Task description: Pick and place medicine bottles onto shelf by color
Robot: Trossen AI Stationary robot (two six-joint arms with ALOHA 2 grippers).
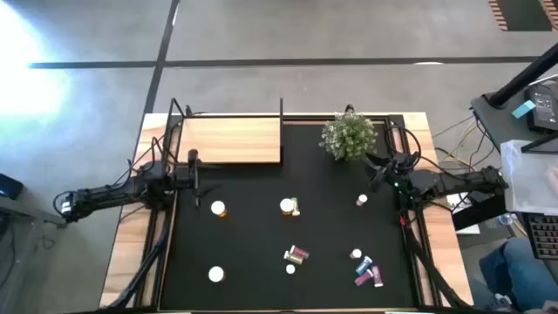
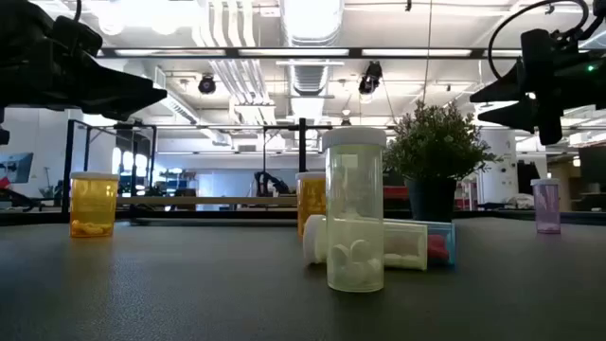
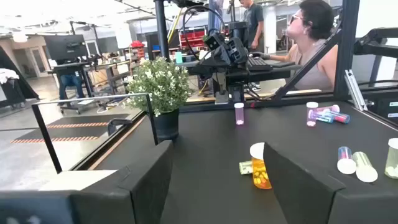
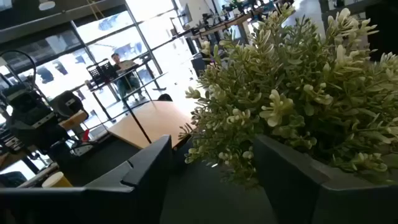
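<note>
A: Several medicine bottles point(image 1: 295, 254) scattered on the black mat point(image 1: 253, 218): small clear-plastic cylinders, white caps, orange, yellowish, pink, purple. Some upright, some lying flat.

B: Shelf?

A: Shelf point(image 1: 230, 139) = flat light-wood board w/ thin black posts, far-left corner of mat, bare. Bushy green plant point(image 1: 348, 135) in dark pot near far-right corner.

B: Grippers?

A: Left gripper point(image 1: 193, 167) hangs just in front of the shelf, fingers point(image 3: 146, 186) spread, holding nothing. Right gripper point(image 1: 377, 174) by the plant, fingers point(image 4: 149, 165) apart, nothing held.
</note>
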